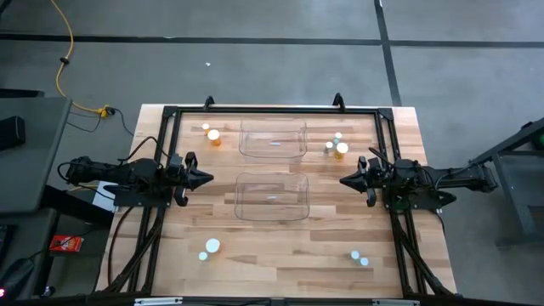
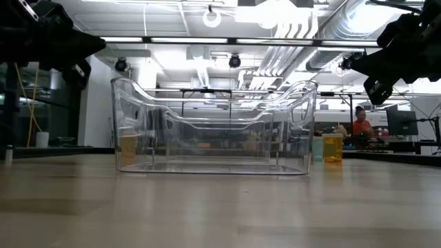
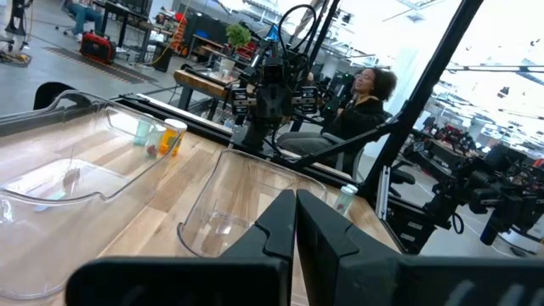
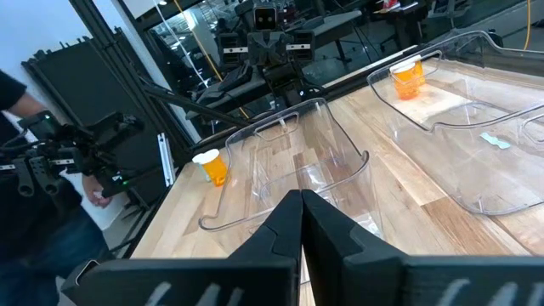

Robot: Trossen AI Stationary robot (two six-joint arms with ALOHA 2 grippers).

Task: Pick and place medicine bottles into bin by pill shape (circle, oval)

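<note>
Left gripper and right gripper, fingers pressed together and empty, flanking the near clear bin; far clear bin behind it; medicine bottles scattered near the wooden table corners, outside both bins.

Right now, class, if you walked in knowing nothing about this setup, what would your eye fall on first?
Two clear plastic bins, one toward the far edge and one at the table's middle, both empty. Flanking the nearer bin, the left gripper and right gripper point at each other, both shut and holding nothing. Tiny medicine bottles sit scattered near the corners, like the orange one at far left.
</note>
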